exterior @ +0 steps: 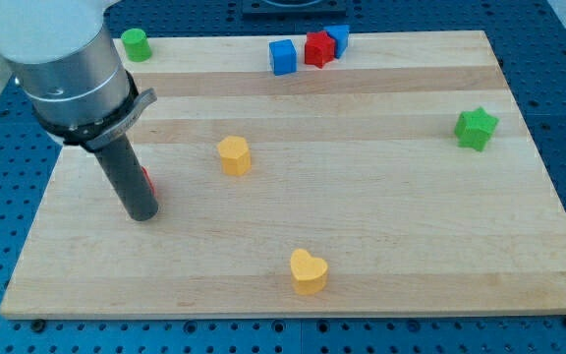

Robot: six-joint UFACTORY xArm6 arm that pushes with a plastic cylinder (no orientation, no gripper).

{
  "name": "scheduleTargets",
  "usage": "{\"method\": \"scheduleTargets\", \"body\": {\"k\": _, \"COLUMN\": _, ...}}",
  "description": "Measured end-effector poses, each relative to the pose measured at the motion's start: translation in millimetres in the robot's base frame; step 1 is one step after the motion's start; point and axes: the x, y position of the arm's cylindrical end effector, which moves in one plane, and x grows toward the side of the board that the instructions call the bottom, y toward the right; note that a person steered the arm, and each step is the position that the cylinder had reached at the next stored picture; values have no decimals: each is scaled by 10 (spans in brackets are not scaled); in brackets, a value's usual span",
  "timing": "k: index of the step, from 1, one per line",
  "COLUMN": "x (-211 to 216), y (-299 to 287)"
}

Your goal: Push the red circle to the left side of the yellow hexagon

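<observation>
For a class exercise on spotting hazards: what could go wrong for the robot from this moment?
The red circle is almost hidden behind my tip, so a slightly off-centre push could let it slip past unseen. Pushing too far toward the view's right could knock the yellow hexagon out of place.

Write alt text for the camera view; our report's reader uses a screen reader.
My tip rests on a wooden board, almost hiding a small red block behind the rod, left of the yellow hexagon block. Elsewhere: a yellow heart block, green star block, green cylinder block, and two blue blocks flanking a red block.
</observation>
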Motion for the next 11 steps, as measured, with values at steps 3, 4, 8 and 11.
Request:
{"method": "scheduleTargets", "body": {"k": 3, "x": -63, "y": -424}}
{"method": "scheduleTargets", "body": {"k": 4, "x": -63, "y": -615}}
{"method": "scheduleTargets", "body": {"k": 8, "x": -320, "y": -614}}
{"method": "scheduleTargets", "body": {"k": 11, "x": -70, "y": -377}}
